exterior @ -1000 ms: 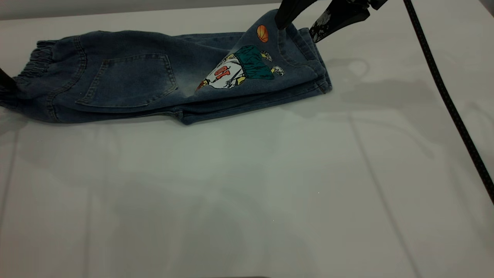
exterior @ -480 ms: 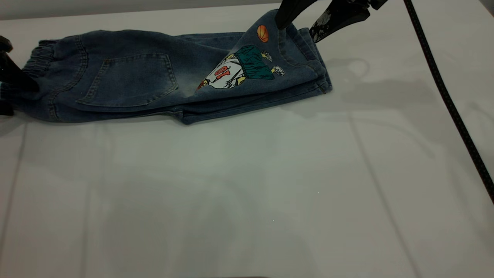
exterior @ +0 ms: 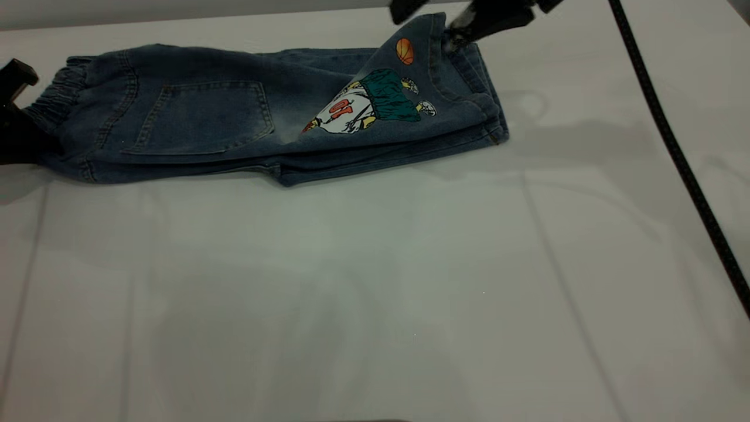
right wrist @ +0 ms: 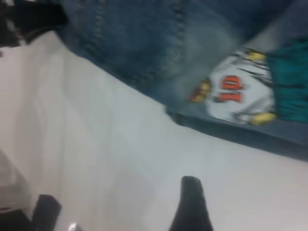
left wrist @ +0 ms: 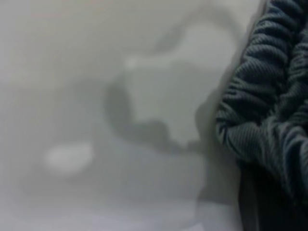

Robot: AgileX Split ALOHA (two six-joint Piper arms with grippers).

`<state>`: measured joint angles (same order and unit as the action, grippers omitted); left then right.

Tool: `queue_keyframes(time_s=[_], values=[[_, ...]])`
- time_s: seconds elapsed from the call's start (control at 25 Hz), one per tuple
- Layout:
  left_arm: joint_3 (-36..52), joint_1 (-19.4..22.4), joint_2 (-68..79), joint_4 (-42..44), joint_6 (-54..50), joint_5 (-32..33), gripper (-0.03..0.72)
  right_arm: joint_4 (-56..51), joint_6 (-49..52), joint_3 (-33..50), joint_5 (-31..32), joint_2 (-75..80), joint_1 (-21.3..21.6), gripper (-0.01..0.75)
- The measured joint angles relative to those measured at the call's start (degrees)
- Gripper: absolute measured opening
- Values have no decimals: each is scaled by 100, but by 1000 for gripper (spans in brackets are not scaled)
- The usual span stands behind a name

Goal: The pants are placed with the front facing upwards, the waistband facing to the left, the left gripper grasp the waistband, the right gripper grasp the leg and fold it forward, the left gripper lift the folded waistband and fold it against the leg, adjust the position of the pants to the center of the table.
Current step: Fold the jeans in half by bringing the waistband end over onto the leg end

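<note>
The blue denim pants (exterior: 199,117) lie folded lengthwise along the far side of the white table (exterior: 375,281), back pocket and cartoon player print up. The darker ruffled waistband (exterior: 55,97) points left; in the left wrist view the waistband (left wrist: 262,110) fills one side of the picture. My left gripper (exterior: 20,117) sits at the table's left edge, right against the waistband. The leg (exterior: 410,99) ends at the right, and one corner of its hem stands up. My right gripper (exterior: 428,22) hovers over that corner, open. Between its fingertips (right wrist: 191,185) the right wrist view shows only bare table.
A black cable (exterior: 674,146) runs from the right arm down across the table's right side. Bare tabletop stretches in front of the pants towards the near edge.
My left gripper has come in from the left edge to the waistband, and the pants have slid slightly right. The right gripper has shifted left and a little higher over the hem.
</note>
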<state>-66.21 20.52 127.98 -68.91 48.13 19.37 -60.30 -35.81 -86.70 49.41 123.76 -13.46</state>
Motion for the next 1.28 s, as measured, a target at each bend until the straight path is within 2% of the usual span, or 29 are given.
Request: queue_keyframes(time_s=[0.08, 0.28, 0.36, 0.56, 0.76, 0.92, 1.12, 1.28], values=[[0, -82, -48, 0, 40, -48, 54, -200, -89, 0, -185, 0, -155, 465], [12, -379, -450, 154, 34, 102, 53, -318, -190, -62, -1280, 21, -606, 465], [12, -568, -746, 253, 30, 217, 53, -341, -223, -233, -1486, 116, -726, 465], [23, -904, -1656, 648, -88, 484, 52, -366, -236, -870, -1537, 708, -878, 465], [61, -945, -2250, 863, -229, 855, 52, -391, -225, -1554, -1521, 1410, -972, 465], [61, -961, -2505, 902, -253, 1109, 52, -408, -128, -1949, -1510, 1842, -1318, 465], [61, -1097, -2889, 961, -260, 1340, 52, -410, -35, -2235, -1359, 2206, -1699, 465], [61, -1171, -3022, 1038, -255, 1424, 52, -126, 38, -2345, -1057, 2244, -1788, 465]])
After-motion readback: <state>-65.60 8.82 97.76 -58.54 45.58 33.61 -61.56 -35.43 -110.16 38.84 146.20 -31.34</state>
